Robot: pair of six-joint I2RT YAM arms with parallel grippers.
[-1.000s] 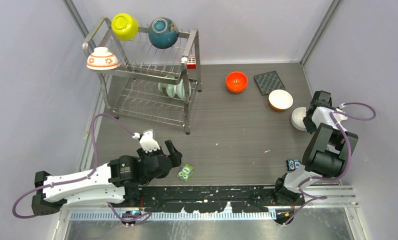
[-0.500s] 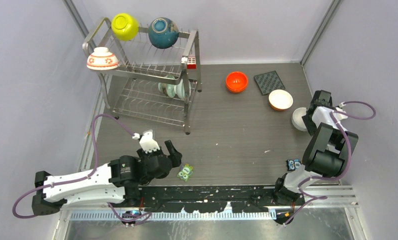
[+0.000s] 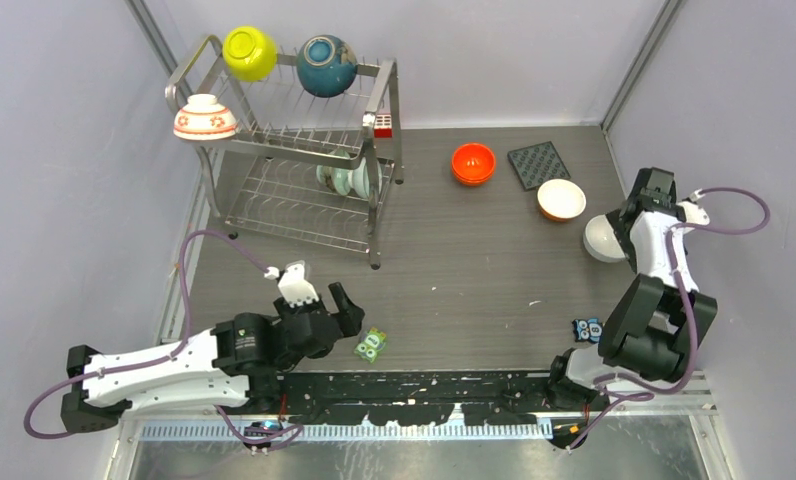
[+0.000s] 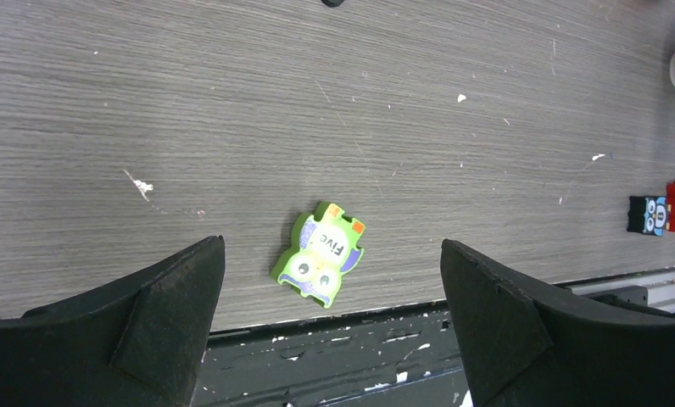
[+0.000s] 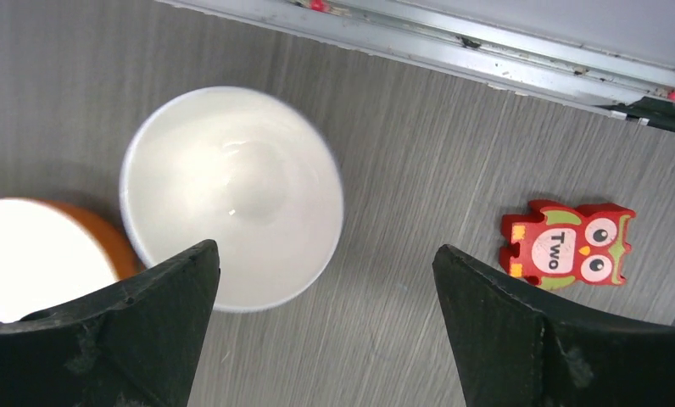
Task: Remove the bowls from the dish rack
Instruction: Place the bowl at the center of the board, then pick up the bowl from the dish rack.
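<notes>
At the right edge of the table, the right gripper (image 5: 324,250) hangs over a plain white round bowl (image 5: 232,195), its two black fingers spread wide and holding nothing. That bowl sits on the grey wood-grain tabletop (image 3: 474,270), just beside an orange bowl with a white inside (image 3: 561,199). A glossy all-orange bowl (image 3: 473,163) lies further left.

At the far left stands the two-tier steel wire dish rack (image 3: 304,200), still loaded. A yellow-green bowl (image 3: 250,52) and a dark teal-blue bowl (image 3: 326,65) perch tipped on its far rail. A white bowl with red flowers (image 3: 205,117) sits upside down on its left corner, and pale green bowls (image 3: 346,180) stand on edge in the lower tier. At the near edge the left gripper (image 4: 331,246) is likewise spread and empty, low over a green owl-shaped block (image 4: 320,254).

The task looks roughly half done.

The danger lies in the top tier. Those bowls rest on thin wire near the edge, so a nudge from an approaching finger could roll one off the back or side. A pinch on a glazed rim may also slip. On the right, a finger that clips the white bowl's rim on leaving would shove it into its neighbour.
</notes>
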